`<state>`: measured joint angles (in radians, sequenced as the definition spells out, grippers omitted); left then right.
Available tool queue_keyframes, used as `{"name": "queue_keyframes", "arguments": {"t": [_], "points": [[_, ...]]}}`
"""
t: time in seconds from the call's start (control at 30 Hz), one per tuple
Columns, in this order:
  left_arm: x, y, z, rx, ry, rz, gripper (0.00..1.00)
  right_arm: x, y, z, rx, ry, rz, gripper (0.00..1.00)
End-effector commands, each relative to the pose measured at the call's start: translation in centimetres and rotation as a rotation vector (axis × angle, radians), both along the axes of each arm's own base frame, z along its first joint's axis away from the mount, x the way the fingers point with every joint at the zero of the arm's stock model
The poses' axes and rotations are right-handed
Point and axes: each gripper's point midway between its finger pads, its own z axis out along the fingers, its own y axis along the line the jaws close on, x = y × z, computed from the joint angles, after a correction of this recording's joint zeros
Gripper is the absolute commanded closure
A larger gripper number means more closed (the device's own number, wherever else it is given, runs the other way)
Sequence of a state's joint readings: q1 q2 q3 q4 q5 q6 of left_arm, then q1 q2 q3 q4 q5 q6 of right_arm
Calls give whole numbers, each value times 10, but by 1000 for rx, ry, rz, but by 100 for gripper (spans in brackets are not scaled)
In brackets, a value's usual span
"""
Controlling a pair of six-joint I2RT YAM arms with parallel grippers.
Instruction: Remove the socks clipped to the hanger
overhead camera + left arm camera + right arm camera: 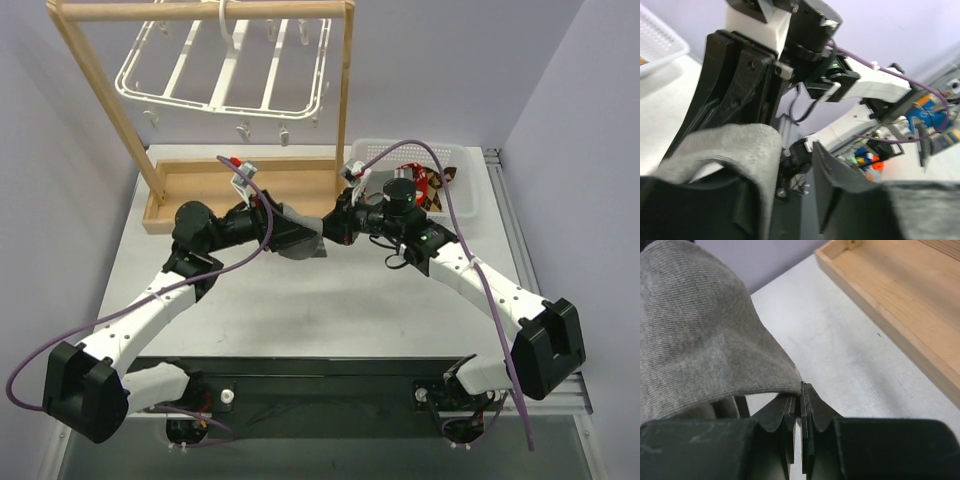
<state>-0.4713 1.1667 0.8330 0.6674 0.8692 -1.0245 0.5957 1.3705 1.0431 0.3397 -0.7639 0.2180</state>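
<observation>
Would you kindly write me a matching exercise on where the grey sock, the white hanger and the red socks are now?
Things: 1 grey fabric sock; 2 white plastic rectangular hanger; 3 red patterned socks.
Places: A in the white plastic basket; B pinched by the right gripper; C hung on the wooden rack.
Pairs: 1-B; 2-C; 3-A.

You have a wooden rack (101, 95) standing upright at the far left of the white table (330, 300), its posts rising from a shallow wooden tray (200, 182). Just beside that tray, on its right, sits a white plastic basket (470, 192) with slotted walls. Pale purple walls close in the table at the back and on both sides.
</observation>
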Motion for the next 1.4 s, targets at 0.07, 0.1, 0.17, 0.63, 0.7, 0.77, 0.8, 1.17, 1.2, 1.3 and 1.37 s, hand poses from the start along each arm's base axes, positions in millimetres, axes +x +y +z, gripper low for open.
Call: {"name": "queue_keyframes", "arguments": {"t": [0.07,0.1,0.17,0.63,0.7,0.77,0.8,1.17,1.2,1.3,1.37], "points": [[34,15,-42,237,46,234,45,68,-72,-9,-147,19,-476,100],[40,20,-53,289,27,276,43,75,-82,-10,-171,24,-534,100],[55,36,-82,407,96,406,41,96,-114,-11,-221,32,-683,100],[73,93,-105,543,68,742,30,207,-247,62,-275,-98,-1260,100],[70,86,-103,522,72,707,31,231,-252,61,-303,-111,-1292,100],[68,81,-103,503,78,678,31,245,-263,53,-356,-118,-1339,100],[66,78,-102,486,90,667,32,257,-264,44,-378,-110,-1349,100],[52,41,-102,461,79,553,34,267,-266,-54,-594,114,-1306,77],[49,36,-102,463,79,538,34,265,-265,-62,-603,149,-1303,65],[44,23,-104,472,74,507,34,245,-267,-70,-636,234,-1310,20],[43,15,-103,470,66,496,34,231,-270,-77,-657,262,-1309,0]]}}
